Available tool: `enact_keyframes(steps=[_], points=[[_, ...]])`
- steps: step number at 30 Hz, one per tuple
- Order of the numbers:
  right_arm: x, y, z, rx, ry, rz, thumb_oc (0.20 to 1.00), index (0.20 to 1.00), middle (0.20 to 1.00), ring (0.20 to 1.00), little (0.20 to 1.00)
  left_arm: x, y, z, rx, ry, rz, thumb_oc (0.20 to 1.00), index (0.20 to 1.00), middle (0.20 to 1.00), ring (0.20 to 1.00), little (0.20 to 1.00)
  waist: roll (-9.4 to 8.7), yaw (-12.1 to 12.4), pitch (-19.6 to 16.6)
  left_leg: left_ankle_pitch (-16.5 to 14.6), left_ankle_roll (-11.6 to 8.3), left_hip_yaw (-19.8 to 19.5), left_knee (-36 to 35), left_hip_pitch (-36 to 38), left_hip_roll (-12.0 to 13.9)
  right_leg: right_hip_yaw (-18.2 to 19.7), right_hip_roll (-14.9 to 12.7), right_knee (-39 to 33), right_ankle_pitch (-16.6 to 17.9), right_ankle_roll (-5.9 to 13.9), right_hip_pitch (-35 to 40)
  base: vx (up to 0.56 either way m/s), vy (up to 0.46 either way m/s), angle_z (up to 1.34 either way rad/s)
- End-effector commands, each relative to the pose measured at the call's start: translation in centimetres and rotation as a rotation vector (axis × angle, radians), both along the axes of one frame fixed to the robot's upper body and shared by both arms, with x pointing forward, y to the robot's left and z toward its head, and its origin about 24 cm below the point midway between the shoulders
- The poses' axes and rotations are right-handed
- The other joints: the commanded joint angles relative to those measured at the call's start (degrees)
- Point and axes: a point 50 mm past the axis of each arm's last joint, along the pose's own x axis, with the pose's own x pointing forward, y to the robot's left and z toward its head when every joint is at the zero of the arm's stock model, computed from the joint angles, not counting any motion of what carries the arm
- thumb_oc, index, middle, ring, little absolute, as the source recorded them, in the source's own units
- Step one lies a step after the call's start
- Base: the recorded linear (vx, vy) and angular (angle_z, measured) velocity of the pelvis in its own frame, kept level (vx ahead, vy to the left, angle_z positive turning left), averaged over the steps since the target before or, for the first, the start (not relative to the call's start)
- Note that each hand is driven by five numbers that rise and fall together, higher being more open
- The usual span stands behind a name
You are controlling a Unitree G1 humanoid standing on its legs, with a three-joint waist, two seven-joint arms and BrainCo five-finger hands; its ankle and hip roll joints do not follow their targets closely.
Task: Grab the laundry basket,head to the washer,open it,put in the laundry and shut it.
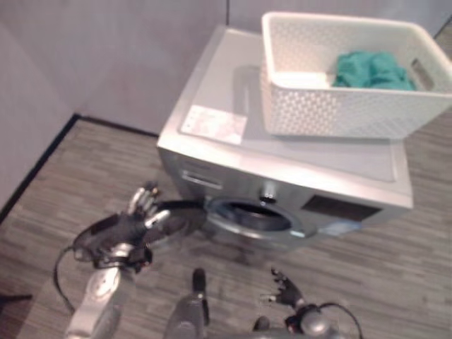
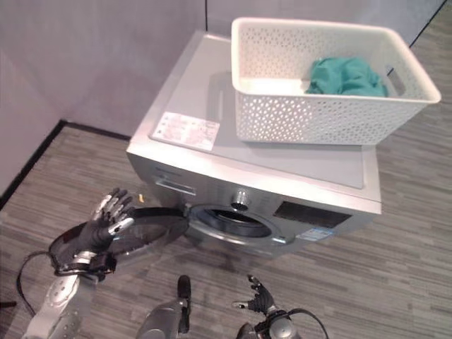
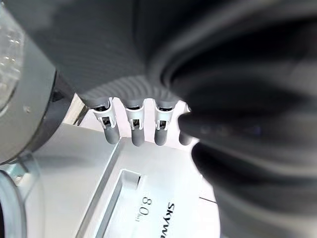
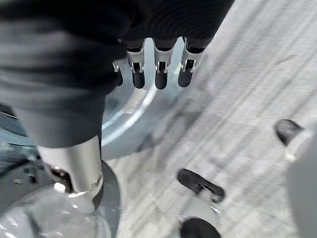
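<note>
basket [image 2: 332, 106]: on washer [image 2: 282, 159] top, upper right, teal laundry [image 2: 346, 76] inside
door [image 2: 145, 229]: swung open, lower left
left hand [image 2: 106, 219]: fingers straight, against door
right hand [image 2: 263, 300]: relaxed, empty, bottom centre
left: load, shut

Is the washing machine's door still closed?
No, the round door is swung open to the side by the left hand, leaving the drum opening of the washer uncovered.

A white perforated laundry basket [image 2: 332, 106] sits upright on top of the silver washer [image 2: 212, 120], holding crumpled teal laundry [image 2: 346, 76]. The washer's round glass door [image 2: 134, 236] hangs swung open to its left.
</note>
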Motion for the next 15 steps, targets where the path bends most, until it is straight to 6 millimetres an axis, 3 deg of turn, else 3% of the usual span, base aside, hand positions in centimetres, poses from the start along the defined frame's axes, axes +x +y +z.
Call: enact_keyframes(steps=[1, 7, 11, 14, 15], points=[[1.0, -0.6, 1.1, 0.01, -0.07, -0.027, 1.0, 1.0, 1.0, 1.0, 1.0, 0.4, -0.1, 1.2, 0.044, -0.082, -0.011, 1.0, 1.0, 1.0, 1.0, 1.0, 0.9, 0.1, -1.5, 1.9, 0.6, -0.4, -4.3, 3.9, 1.4, -0.3, -0.7, 6.2, 6.1, 2.27, 0.6, -0.03, 0.039, -0.06], [2.2, -2.8, 3.1, 0.016, -0.171, -0.142, 1.0, 1.0, 1.0, 1.0, 1.0, 0.2, -0.1, -0.3, 0.02, -0.034, 0.057, 1.0, 1.0, 1.0, 1.0, 1.0, -0.46, -0.2, -4.8, -1.2, 1.55, 0.8, -4.5, 9.1, -0.1, 2.0, -2.5, 2.4, 10.8, 4.38, 5.4, 0.06, 0.058, -0.16], [3.2, -4.0, 4.3, 0.005, -0.236, -0.199, 1.0, 1.0, 1.0, 1.0, 1.0, 0.4, 0.0, -0.3, 0.022, -0.042, 0.077, 1.0, 1.0, 1.0, 1.0, 1.0, -0.82, -0.3, -5.5, -2.9, 2.32, 1.4, -4.3, 10.9, -1.4, 3.1, -4.2, 2.3, 14.0, 5.63, 6.3, 0.05, 0.1, -0.15], [4.0, -4.6, 5.3, 0.017, -0.291, -0.252, 1.0, 1.0, 1.0, 1.0, 1.0, 0.7, 0.0, -0.2, 0.026, -0.051, 0.087, 1.0, 1.0, 1.0, 1.0, 1.0, -0.83, -0.5, -5.7, -3.8, 2.94, 1.5, -4.2, 11.6, -2.1, 4.1, -5.2, 3.1, 15.7, 6.06, 6.0, 0.01, 0.117, -0.06], [5.1, -5.8, 7.3, 0.011, -0.395, -0.31, 1.0, 1.0, 1.0, 1.0, 1.0, 1.3, -0.1, -0.1, 0.031, -0.057, 0.089, 1.0, 1.0, 1.0, 1.0, 1.0, -0.43, -1.3, -5.7, -5.0, 4.45, 0.6, -4.1, 12.4, -3.3, 6.5, -6.1, 8.5, 17.7, 5.96, 3.8, 0.01, 0.155, -0.03]])
